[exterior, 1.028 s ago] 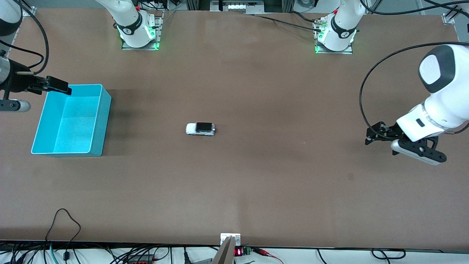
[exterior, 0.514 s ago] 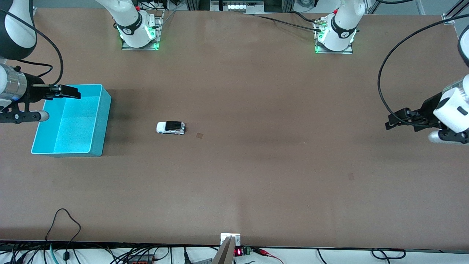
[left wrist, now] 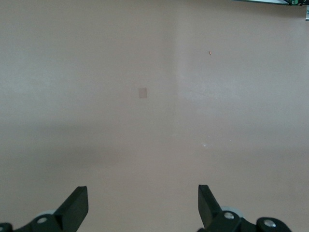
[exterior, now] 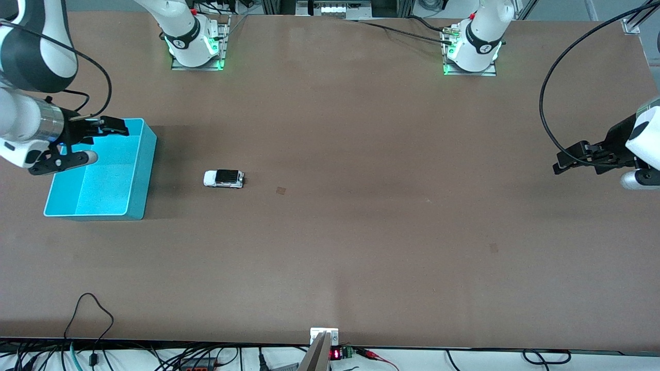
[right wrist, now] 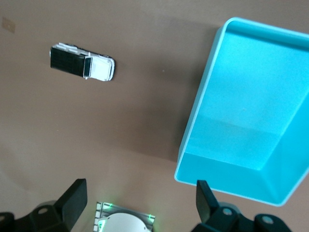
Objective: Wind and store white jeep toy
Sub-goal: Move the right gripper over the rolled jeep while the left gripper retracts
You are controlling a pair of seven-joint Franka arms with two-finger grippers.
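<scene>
The white jeep toy (exterior: 224, 179) (right wrist: 82, 64) stands on its wheels on the brown table, a short way from the turquoise bin (exterior: 147, 170) (right wrist: 203, 96), its white hood toward the bin. Nothing touches it. The bin is empty. My right gripper (exterior: 119, 127) (right wrist: 140, 199) hangs open over the bin's rim on the side toward the arm bases, with nothing between its fingers. My left gripper (exterior: 562, 164) (left wrist: 142, 200) is open and empty, up over bare table at the left arm's end, well away from the toy.
A small dark square mark (exterior: 280, 190) (left wrist: 142, 93) lies on the table near the middle. The two arm bases (exterior: 196, 44) (exterior: 472, 49) stand along the table's edge farthest from the front camera. A loose cable (exterior: 93, 309) loops onto the near edge.
The jeep has rolled from the table's middle toward the bin. My right gripper has shifted along the bin's rim toward the toy. My left gripper has drawn back toward its end of the table.
</scene>
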